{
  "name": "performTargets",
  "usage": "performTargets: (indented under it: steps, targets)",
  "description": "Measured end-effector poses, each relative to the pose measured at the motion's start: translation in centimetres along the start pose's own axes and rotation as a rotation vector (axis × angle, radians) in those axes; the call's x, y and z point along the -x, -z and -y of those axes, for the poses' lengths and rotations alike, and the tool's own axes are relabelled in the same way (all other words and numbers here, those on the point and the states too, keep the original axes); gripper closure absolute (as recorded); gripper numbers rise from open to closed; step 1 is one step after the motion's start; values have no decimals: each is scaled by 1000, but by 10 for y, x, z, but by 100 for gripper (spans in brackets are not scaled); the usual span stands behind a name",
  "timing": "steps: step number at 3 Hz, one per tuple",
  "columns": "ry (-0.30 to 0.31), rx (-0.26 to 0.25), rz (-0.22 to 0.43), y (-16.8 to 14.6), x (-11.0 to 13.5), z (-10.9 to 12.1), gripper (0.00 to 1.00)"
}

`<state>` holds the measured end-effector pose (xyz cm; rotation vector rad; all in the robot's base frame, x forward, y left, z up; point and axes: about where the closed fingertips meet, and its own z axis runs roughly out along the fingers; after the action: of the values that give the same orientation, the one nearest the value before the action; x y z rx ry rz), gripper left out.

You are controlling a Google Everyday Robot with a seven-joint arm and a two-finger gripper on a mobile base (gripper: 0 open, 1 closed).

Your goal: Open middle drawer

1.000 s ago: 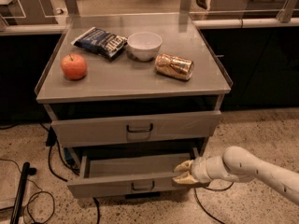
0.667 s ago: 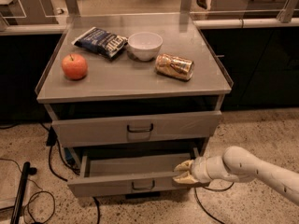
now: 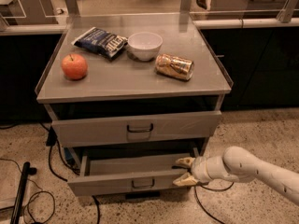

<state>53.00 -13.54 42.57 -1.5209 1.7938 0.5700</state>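
Observation:
The middle drawer (image 3: pixel 112 183) is a shallow grey drawer with a small dark bar handle (image 3: pixel 142 183). It stands pulled out from the cabinet, below the taller top drawer (image 3: pixel 93 130), which is closed. My gripper (image 3: pixel 184 171) is at the right end of the middle drawer's front panel, coming in from the right on a white arm (image 3: pixel 247 166). Its two tan fingers (image 3: pixel 185 162) are spread apart, one above and one below the panel's corner. The lowest drawer is hidden beneath the open one.
On the cabinet top (image 3: pixel 135 80) lie an apple (image 3: pixel 74 66), a dark chip bag (image 3: pixel 100 41), a white bowl (image 3: pixel 145 45) and a tipped can (image 3: pixel 174 67). Cables (image 3: pixel 32 204) run over the speckled floor at the left. Dark counters stand on both sides.

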Motion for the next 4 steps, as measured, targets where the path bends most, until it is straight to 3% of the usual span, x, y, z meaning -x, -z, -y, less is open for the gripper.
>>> performTargets:
  steps: [1, 2, 4]
  targets:
    - [0, 0, 0, 0, 0, 0, 15]
    - [6, -2, -4, 4, -4, -10, 37]
    - [-6, -17, -3, 35, -24, -52, 84]
